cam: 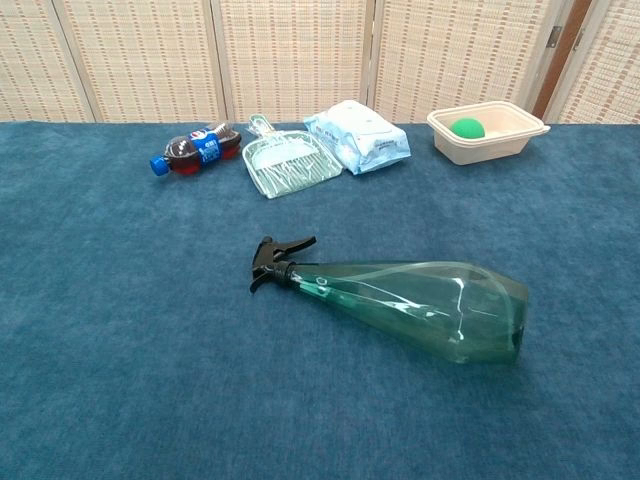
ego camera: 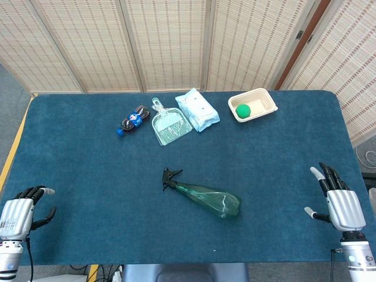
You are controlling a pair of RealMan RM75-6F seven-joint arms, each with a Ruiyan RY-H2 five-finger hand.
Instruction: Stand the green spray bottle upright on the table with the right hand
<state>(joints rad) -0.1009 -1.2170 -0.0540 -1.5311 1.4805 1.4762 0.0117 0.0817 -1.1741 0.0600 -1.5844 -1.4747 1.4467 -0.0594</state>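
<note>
Lying flat on soft blue cloth table (ego camera: pixel 88 176): see-through green plastic spray bottle (cam: pixel 420 305). Resting apart, holding nothing: left hand (ego camera: pixel 20 212) fingers curling, right hand (ego camera: pixel 341 202) fingers spreading.

Translucent green spray bottle (cam: pixel 420 308) with black trigger, teal-blue table (cam: pixel 120 330), cream tray (cam: pixel 500 140) holding green ball (cam: pixel 467 127), pale mint dustpan (cam: pixel 288 165)

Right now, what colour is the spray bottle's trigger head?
Black trigger head; clearest in the chest view.
</note>
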